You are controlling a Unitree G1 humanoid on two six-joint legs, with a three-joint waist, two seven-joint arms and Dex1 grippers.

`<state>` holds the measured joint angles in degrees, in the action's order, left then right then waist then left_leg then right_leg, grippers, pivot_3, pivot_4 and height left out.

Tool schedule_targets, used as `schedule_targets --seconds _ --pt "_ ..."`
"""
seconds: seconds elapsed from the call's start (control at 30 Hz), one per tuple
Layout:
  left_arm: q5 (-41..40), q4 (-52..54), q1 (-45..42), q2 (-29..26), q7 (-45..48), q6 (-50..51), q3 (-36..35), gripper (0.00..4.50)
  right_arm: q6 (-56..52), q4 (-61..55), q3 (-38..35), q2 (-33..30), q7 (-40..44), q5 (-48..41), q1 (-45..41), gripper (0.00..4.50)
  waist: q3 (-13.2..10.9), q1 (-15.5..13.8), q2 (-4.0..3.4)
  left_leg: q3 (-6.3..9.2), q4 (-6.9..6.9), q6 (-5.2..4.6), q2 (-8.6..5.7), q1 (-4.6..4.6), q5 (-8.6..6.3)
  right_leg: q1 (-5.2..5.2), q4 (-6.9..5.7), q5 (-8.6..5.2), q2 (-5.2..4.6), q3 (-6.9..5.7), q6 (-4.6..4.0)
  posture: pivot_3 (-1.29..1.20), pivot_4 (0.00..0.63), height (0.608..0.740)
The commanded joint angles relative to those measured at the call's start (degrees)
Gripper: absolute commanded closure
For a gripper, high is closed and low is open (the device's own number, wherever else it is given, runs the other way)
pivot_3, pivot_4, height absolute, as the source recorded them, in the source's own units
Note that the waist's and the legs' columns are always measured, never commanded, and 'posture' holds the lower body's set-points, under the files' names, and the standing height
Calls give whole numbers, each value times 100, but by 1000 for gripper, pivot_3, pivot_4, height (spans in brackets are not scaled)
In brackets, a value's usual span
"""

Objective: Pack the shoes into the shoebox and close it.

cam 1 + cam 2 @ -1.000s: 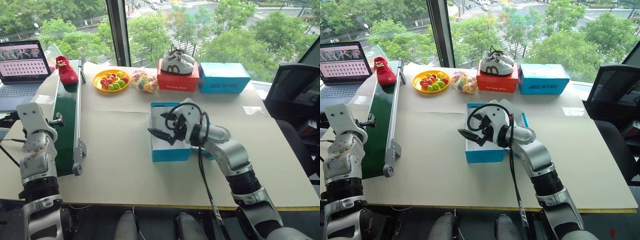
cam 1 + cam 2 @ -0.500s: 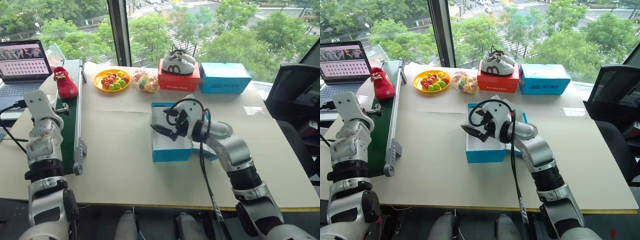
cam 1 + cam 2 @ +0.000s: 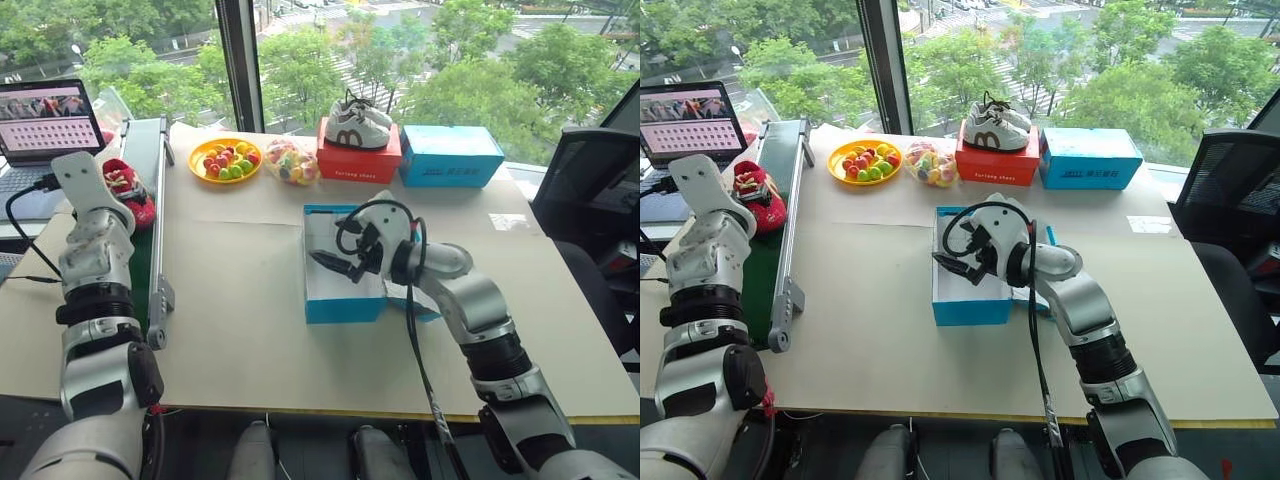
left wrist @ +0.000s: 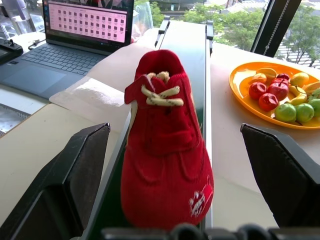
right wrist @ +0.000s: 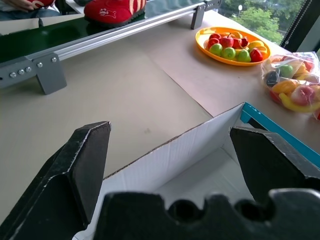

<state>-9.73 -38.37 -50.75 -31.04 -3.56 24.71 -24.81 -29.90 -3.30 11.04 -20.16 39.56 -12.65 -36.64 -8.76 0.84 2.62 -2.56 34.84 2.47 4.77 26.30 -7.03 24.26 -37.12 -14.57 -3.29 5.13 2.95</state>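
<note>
Landmark = shoebox, mid-table. Right gripper over its open inside. Far left: conveyor w/ shoe on belt, left gripper at shoe. Behind shoebox: fruit plate, candy bag, 2 boxes, sneakers on nearer one.

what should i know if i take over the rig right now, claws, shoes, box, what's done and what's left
Left claw: open, empty, lined up on the red shoe, which lies between its fingers but untouched.
Right claw: open, empty, hovering over the open shoebox.
Shoe: one red shoe on the green conveyor at the table's left edge. A second one is partly in view, in a person's hand beyond the conveyor.
Shoebox: mid-table, open; the part of its white inside that shows is empty.
Done: nothing packed yet.
Left: grip the shoe, place it in the shoebox, pack its mate, close the lid.
</note>
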Motion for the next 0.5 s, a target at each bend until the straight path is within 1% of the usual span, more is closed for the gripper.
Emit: schedule_targets --seconds 0.03,0.1,0.23,0.27,0.3,0.5 --pt "-142 -21 -48 3 -182 195 -129 0 101 -286 -45 -104 69 16 29 27 0 7 0 0 0 0 0 0 0 0 0 0 0 0 0 0 150 740" --pt "-188 -36 7 39 -249 323 -152 0 100 -283 -47 -118 71 34 33 27 0 3 1 0 0 0 0 0 0 0 -1 0 0 0 0 0 150 740" --pt "-569 -102 80 234 -436 642 -521 0 81 -285 -44 -144 42 83 34 27 0 -3 1 1 1 0 0 0 0 -1 0 0 0 0 0 0 150 740" --pt "-613 -99 99 257 -402 695 -535 522 75 -285 -45 -153 35 100 31 0 0 -3 0 1 1 0 0 0 1 -1 -1 0 0 -1 1 0 150 740" --pt "-639 -72 112 283 -375 722 -530 703 64 -282 -49 -162 24 118 27 0 0 -3 0 1 1 1 0 0 1 -1 -4 0 0 -1 1 0 150 740" --pt "-689 111 156 343 -404 683 -495 2941 57 -253 -59 -174 -6 171 11 0 0 -47 0 4 1 5 -2 -8 7 -10 -7 1 -1 -4 2 0 150 740"
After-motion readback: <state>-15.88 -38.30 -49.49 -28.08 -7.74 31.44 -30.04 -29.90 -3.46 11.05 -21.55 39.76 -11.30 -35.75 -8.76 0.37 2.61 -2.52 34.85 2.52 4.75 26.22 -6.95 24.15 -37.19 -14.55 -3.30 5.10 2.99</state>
